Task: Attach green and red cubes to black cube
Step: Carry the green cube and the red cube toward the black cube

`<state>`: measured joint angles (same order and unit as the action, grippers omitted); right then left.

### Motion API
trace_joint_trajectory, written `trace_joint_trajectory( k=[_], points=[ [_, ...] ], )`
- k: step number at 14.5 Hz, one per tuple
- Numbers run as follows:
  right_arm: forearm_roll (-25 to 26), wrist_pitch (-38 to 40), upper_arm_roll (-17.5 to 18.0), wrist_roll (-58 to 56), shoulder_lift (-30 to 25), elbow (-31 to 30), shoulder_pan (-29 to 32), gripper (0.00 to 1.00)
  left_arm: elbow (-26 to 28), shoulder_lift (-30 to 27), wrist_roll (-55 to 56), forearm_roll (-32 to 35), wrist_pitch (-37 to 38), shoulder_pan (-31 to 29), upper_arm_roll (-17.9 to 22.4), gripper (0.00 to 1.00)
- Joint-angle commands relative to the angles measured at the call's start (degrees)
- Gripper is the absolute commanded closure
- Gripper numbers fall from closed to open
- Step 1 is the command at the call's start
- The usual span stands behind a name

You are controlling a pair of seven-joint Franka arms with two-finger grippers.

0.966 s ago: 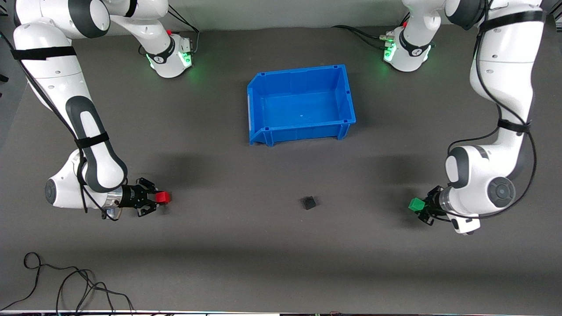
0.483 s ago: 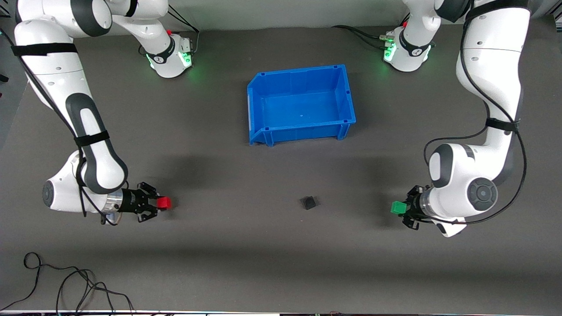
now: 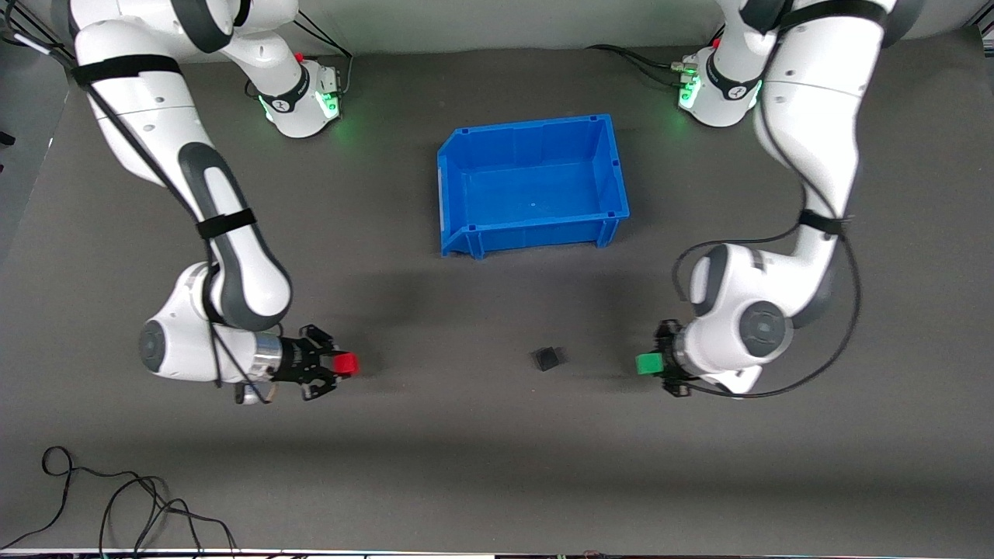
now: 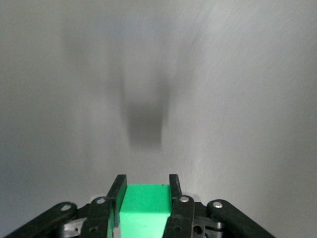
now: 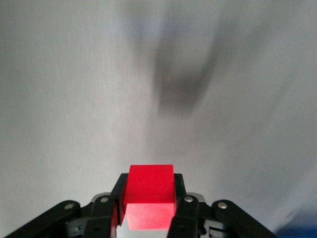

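The black cube point(image 3: 547, 358) lies on the grey mat, nearer the front camera than the blue bin. My left gripper point(image 3: 651, 363) is shut on the green cube point(image 3: 648, 363), held low over the mat on the left arm's side of the black cube. The green cube point(image 4: 143, 210) sits between the black fingers point(image 4: 117, 191) in the left wrist view. My right gripper point(image 3: 342, 364) is shut on the red cube point(image 3: 346, 363), low over the mat toward the right arm's end. The red cube point(image 5: 148, 191) fills the right wrist view's jaws. The black cube shows in neither wrist view.
An empty blue bin point(image 3: 466, 159) stands mid-table between the arm bases. A loose black cable point(image 3: 116, 505) lies at the mat's front corner at the right arm's end.
Both grippers have moved inward toward the black cube, each carrying its cube; the left with green, the right with red. The black cube has not moved.
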<state>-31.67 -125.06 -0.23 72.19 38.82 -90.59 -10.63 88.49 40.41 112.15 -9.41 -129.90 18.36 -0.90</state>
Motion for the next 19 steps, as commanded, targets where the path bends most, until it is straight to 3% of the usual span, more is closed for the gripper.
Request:
trace_joint_trajectory(
  k=[1, 4, 8, 19],
  points=[
    [-3.74, -2.02, -0.65, 2.95, 0.91, 1.64, -4.2, 0.73, 0.01, 2.39, 12.88, -0.08, -5.61, 3.96, 0.99, 1.0],
    [-4.8, -6.94, -0.65, 6.11, 3.1, 3.04, -9.3, 0.73, 2.56, 3.28, 21.86, 0.36, -8.8, 7.3, 1.16, 1.0],
    [-4.19, -7.83, -0.74, 7.43, 8.19, 8.75, -14.84, 0.72, 3.44, 3.19, 27.32, 0.71, -9.23, 10.99, 1.34, 1.0],
    [-1.2, -12.67, -1.09, 7.17, 17.16, 18.59, -23.03, 0.72, 2.22, 4.41, 29.01, 0.27, -12.84, 13.02, 1.34, 1.0]
  ],
)
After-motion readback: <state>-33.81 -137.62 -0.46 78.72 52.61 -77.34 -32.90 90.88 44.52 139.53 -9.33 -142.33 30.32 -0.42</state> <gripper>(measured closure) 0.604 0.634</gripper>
